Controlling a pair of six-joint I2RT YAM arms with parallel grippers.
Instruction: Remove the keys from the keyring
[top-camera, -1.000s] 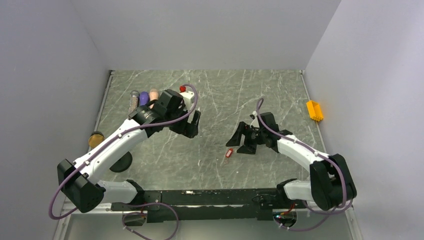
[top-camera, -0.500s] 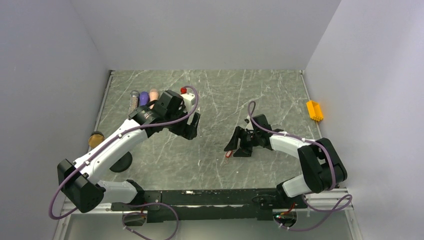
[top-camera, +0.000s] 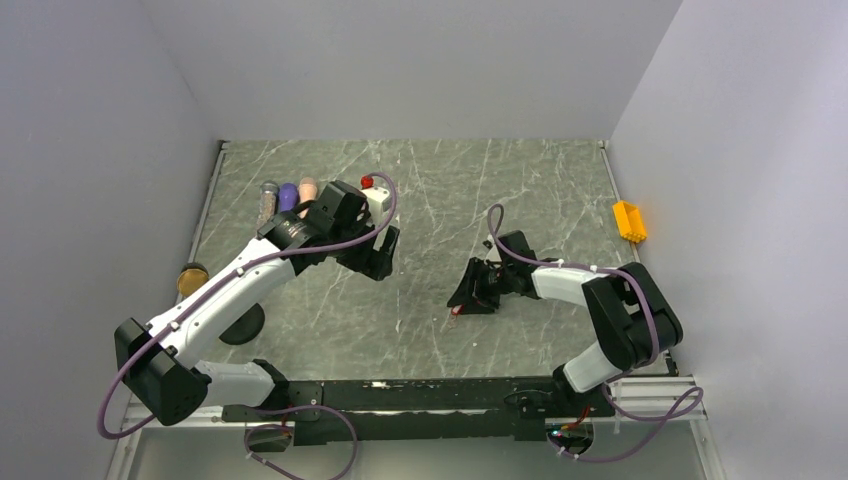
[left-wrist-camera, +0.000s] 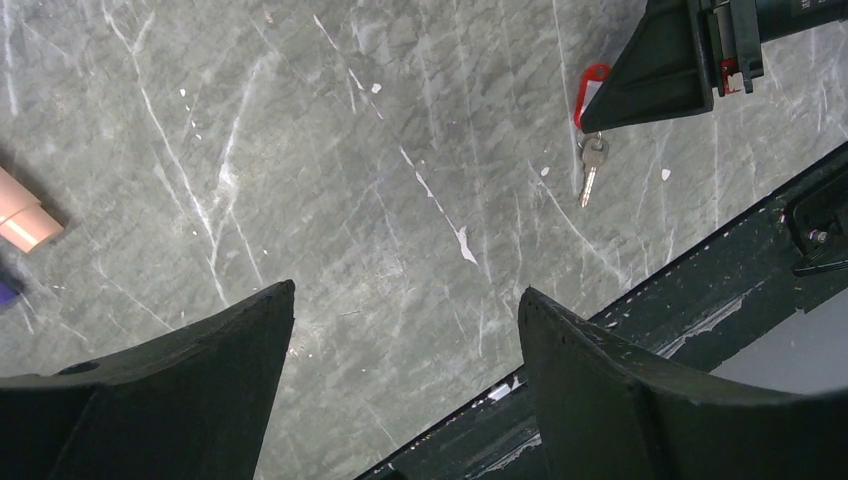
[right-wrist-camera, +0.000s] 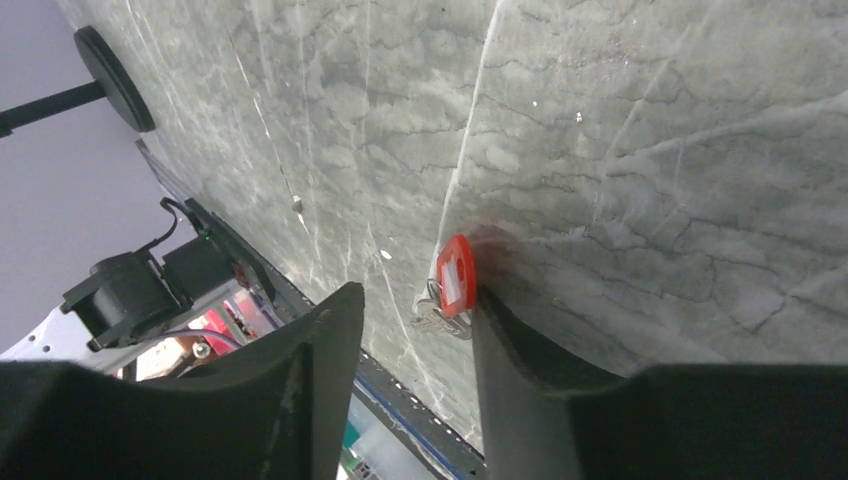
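The right gripper (right-wrist-camera: 412, 298) stands partly open astride the small red plastic-tagged keyring (right-wrist-camera: 456, 275), which lies on the grey marble table (right-wrist-camera: 650, 120) against one finger. The left gripper (left-wrist-camera: 405, 300) gapes wide, empty.

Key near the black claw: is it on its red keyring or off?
On. The left wrist view shows the key joined to the end of the red keyring, not lying apart from it.

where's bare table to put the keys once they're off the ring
Bare marble: the far strip between left gripper and yellow box, and the gap between the grippers. Crowded: around the keyring at the right gripper, and the cylinders far left.
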